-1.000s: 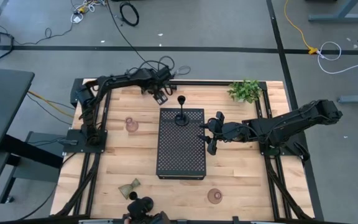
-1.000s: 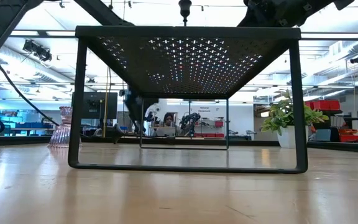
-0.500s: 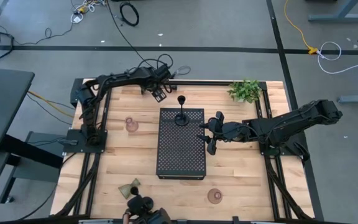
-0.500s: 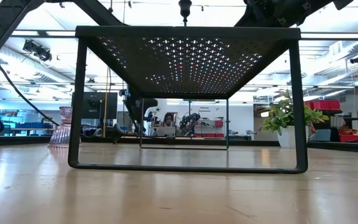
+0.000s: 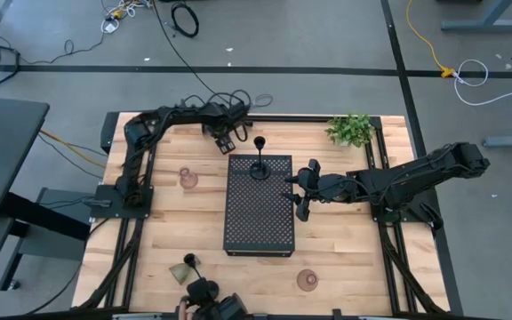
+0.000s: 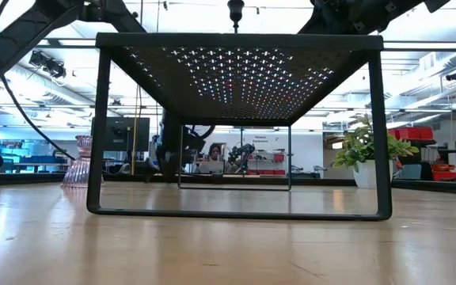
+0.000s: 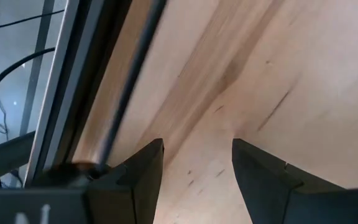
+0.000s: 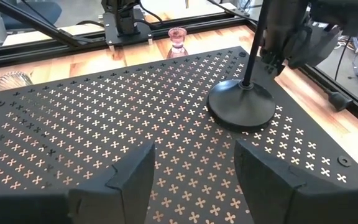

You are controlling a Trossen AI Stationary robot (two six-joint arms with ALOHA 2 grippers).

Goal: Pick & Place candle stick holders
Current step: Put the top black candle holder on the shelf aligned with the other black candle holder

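One slim black holder (image 5: 260,167) stands upright on its round base (image 8: 241,107) at the far end of the black perforated tray (image 5: 258,222). A pinkish glass holder (image 5: 188,180) stands on the table left of the tray. Another pinkish one (image 5: 307,281) stands near the front edge. The olive-green holder (image 5: 185,268) lies at the front left. My left gripper (image 5: 223,140) is open and low over bare wood (image 7: 197,149), just beyond the tray's far left corner. My right gripper (image 5: 299,191) is open at the tray's right edge, over its top (image 8: 194,149).
A small leafy plant (image 5: 351,130) stands at the far right corner. The tray stands raised on legs (image 6: 95,127). Black frame rails (image 5: 389,258) run along the table's edges. A dark object (image 5: 204,295) shows at the front edge. Bare wood lies to the right of the tray.
My left gripper has gone down toward the table by the tray's far left corner, shifting slightly toward the table's left edge, and its arm has folded lower.
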